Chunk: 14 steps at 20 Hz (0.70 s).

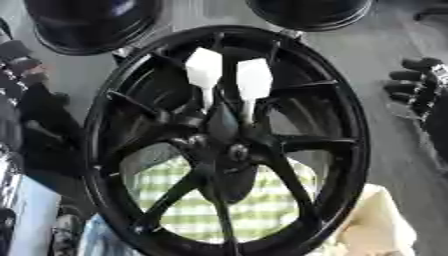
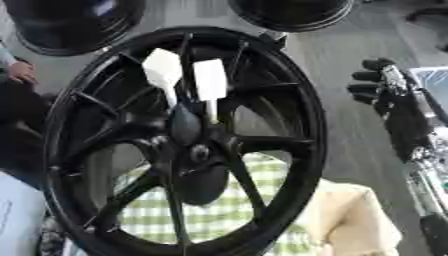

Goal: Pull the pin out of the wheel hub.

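Note:
A black spoked wheel hub (image 1: 341,150) lies flat in the middle of both views. Two white pins with chunky block-shaped heads stick up out of its centre, side by side: the left pin (image 1: 204,70) and the right pin (image 1: 254,80). Their thin shafts run down into the hub's centre (image 1: 219,125). My right hand (image 2: 378,82) hangs to the right of the rim, apart from it, fingers relaxed and pointing left, holding nothing. My left hand (image 1: 17,62) shows only as dark shapes at the left edge, away from the pins.
Two more black wheels lie at the back, one at the upper left (image 1: 92,25) and one at the upper right (image 1: 311,12). A green-and-white checked cloth (image 1: 254,210) shows through the spokes, beside a cream cloth (image 1: 381,220). Grey floor (image 1: 385,45) lies to the right.

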{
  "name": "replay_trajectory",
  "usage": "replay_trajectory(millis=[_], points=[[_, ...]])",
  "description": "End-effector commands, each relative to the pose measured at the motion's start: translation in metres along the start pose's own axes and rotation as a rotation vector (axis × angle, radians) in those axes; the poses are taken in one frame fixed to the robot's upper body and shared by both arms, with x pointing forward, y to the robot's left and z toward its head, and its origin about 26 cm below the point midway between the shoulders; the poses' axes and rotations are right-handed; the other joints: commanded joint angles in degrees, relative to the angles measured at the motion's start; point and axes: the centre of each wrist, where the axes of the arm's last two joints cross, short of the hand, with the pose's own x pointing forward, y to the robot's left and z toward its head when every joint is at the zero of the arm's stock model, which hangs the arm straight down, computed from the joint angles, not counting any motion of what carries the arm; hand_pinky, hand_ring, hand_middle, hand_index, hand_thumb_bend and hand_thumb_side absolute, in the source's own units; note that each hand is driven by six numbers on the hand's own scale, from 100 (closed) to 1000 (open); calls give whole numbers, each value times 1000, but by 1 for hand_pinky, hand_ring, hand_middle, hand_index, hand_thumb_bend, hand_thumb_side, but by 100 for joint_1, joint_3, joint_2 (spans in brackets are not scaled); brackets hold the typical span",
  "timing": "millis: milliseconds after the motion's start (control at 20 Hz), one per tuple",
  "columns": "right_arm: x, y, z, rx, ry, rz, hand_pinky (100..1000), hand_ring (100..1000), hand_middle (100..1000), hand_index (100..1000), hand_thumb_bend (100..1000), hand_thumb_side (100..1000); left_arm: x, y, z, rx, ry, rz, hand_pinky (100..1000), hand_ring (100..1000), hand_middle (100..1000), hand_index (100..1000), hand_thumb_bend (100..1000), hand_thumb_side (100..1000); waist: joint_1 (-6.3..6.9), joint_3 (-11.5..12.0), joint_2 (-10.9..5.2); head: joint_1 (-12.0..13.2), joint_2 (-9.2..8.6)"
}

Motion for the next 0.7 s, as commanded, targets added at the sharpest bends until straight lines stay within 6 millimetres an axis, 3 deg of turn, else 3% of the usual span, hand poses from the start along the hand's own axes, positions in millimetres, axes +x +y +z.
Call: replay_trajectory(millis=[50, 450, 700], points=[[11, -3, -2, 1, -34, 20, 836, 741, 723, 844, 100, 819, 8, 2, -4, -3, -29, -11, 745, 750, 692, 735, 100, 832, -11, -8, -160, 3, -51], [11, -3, -3, 0, -32, 22, 835, 746, 728, 847, 100, 820, 8, 2, -4, -3, -27, -11, 745, 751, 692, 735, 100, 832, -21, 24, -160, 11, -47], [23, -6, -11, -3, -68, 10, 838, 764, 745, 863, 100, 793, 7, 5, -3, 7, -24, -17, 745, 752, 692, 735, 100, 831, -58, 62, -174, 76, -10]])
